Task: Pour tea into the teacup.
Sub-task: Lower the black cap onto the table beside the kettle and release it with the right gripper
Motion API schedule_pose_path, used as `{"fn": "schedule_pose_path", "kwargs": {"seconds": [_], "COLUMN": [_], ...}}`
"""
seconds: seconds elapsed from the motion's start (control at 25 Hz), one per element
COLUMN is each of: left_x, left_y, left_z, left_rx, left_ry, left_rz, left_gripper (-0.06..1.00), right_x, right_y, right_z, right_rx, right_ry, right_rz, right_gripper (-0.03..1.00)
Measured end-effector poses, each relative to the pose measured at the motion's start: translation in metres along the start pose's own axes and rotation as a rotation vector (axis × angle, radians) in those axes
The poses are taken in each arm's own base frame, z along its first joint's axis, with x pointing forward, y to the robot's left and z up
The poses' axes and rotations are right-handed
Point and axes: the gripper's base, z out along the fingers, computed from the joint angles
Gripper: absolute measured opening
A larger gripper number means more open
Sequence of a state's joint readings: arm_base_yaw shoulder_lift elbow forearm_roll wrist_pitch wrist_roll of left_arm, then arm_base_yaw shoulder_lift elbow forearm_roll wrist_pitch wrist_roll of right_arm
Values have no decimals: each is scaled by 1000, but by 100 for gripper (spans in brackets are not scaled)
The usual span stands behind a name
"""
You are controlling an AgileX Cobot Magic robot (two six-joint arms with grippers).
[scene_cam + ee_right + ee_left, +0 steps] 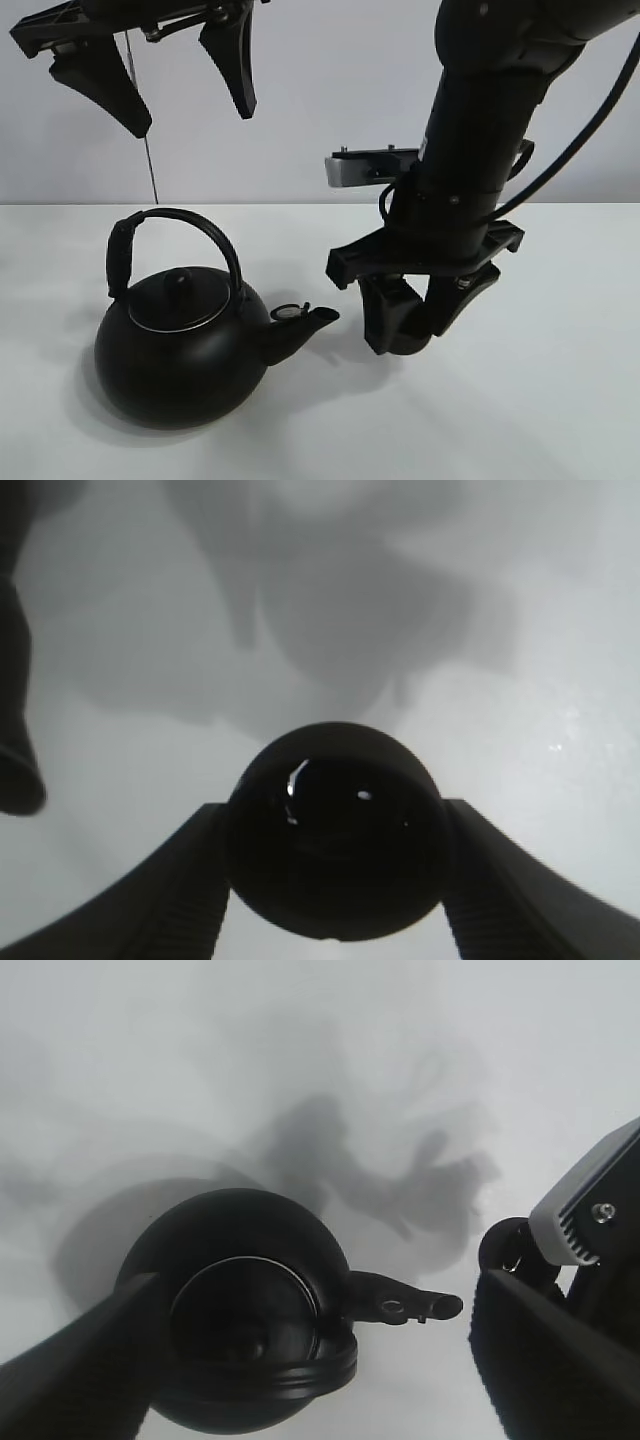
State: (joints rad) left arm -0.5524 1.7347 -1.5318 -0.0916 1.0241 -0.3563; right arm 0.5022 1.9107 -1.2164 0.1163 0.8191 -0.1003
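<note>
White table (560,400) | teacup (335,825) clamped inside right gripper (410,338) | left gripper (192,118) apart, above kettle (180,360)

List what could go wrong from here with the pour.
1. The teacup is round and smooth, pinched only at its sides by the right jaws; it may slip or twist once tea lands in it.
2. It sits close to the spout of the kettle; tipping could knock it.
3. The left jaws hang open high above the handle; an off-centre grasp may let the kettle swing.
</note>
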Motion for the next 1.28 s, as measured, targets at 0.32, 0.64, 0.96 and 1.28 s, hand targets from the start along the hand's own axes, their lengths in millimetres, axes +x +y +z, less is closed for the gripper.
{"fn": "schedule_pose_path", "kwargs": {"seconds": [0.32, 0.64, 0.96, 1.28], "left_x": [0, 0, 0, -1], "left_y": [0, 0, 0, 0], "left_z": [0, 0, 0, 0], "left_rx": [0, 0, 0, 3], "left_ry": [1, 1, -1, -7], "left_rz": [0, 0, 0, 0], "left_gripper": [59, 59, 59, 59], "right_x": [-13, -15, -28, -33], "right_y": [1, -3, -4, -5], "right_z": [-7, 15, 22, 32], "right_rx": [-5, 13, 12, 12], "right_ry": [-95, -68, -95, -87], "right_rz": [82, 127, 146, 154], "right_gripper": [40, 40, 40, 40]}}
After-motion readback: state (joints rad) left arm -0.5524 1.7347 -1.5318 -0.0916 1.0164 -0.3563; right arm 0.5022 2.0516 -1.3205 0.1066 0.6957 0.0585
